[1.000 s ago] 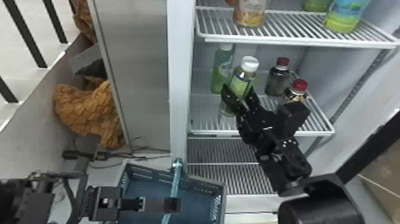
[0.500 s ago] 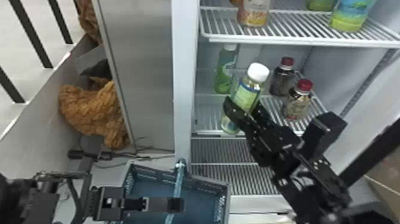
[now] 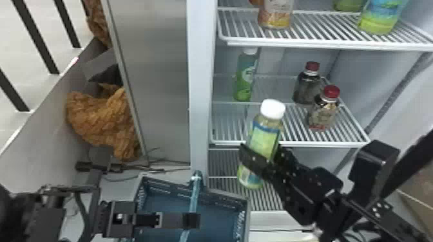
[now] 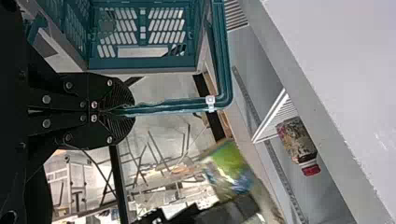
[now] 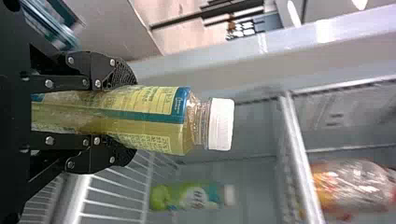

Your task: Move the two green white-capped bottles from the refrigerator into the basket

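Note:
In front of the middle shelf, my right gripper (image 3: 262, 161) is shut on a green white-capped bottle (image 3: 264, 138), tilted a little. The right wrist view has that bottle (image 5: 154, 114) between the pads of my right gripper (image 5: 119, 116). The other green bottle (image 3: 245, 77) stands at the back left of the middle shelf. My left gripper (image 3: 191, 220) is over the basket (image 3: 222, 196); the left wrist view has the left gripper (image 4: 123, 111) shut on the handle (image 4: 163, 106) of the basket (image 4: 140, 65).
Two red-capped bottles (image 3: 323, 111) stand on the middle shelf (image 3: 322, 143), right of the held bottle. More bottles (image 3: 381, 16) are on the upper shelf (image 3: 322, 43). The refrigerator's left edge (image 3: 201, 96) rises behind the basket, between the metal panel and the shelves.
The right gripper has drawn its bottle out from the middle shelf, toward the camera and lower. The left arm keeps its place at the basket.

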You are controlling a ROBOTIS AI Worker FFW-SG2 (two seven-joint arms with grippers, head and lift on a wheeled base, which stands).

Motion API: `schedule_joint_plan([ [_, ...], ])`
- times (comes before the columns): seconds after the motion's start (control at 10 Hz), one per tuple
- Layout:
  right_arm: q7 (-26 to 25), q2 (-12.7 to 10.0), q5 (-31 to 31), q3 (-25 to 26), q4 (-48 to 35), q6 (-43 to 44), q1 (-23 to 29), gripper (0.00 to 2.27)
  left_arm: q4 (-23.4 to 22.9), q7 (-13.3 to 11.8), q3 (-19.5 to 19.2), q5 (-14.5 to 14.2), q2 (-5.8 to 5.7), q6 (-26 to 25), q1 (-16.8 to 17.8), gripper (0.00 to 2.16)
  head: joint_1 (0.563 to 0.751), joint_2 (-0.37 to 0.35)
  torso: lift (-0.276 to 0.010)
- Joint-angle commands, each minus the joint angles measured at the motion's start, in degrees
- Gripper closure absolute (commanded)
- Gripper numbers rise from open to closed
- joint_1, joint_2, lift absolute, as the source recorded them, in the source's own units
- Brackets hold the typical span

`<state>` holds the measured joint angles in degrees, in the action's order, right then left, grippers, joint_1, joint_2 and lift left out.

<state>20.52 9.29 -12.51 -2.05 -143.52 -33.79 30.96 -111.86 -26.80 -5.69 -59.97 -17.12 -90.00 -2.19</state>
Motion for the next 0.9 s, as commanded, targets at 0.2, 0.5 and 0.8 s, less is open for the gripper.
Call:
schedule_joint_plan([
  [0.2, 1.9, 0.5, -2.1, -1.6, 0.6, -8.5, 1.4, 0.97, 0.0, 0.0, 0.3, 0.3, 0.06, 0.0, 0.4, 1.17, 0.695, -0.049, -0.263],
  [0.5, 3.3, 1.4, -5.0, -5.6, 5.2, -11.6, -1.1, 0.97, 0.0, 0.0, 0.4, 0.7, -0.02, 0.0, 0.4, 1.17, 0.695, 0.002, -0.263],
  [0.8, 3.8, 1.7, -4.2, -6.3, 5.8, -14.6, -1.6, 0.9, 0.0, 0.0, 0.4, 0.7, -0.11, 0.0, 0.4, 1.17, 0.695, 0.053, -0.263],
])
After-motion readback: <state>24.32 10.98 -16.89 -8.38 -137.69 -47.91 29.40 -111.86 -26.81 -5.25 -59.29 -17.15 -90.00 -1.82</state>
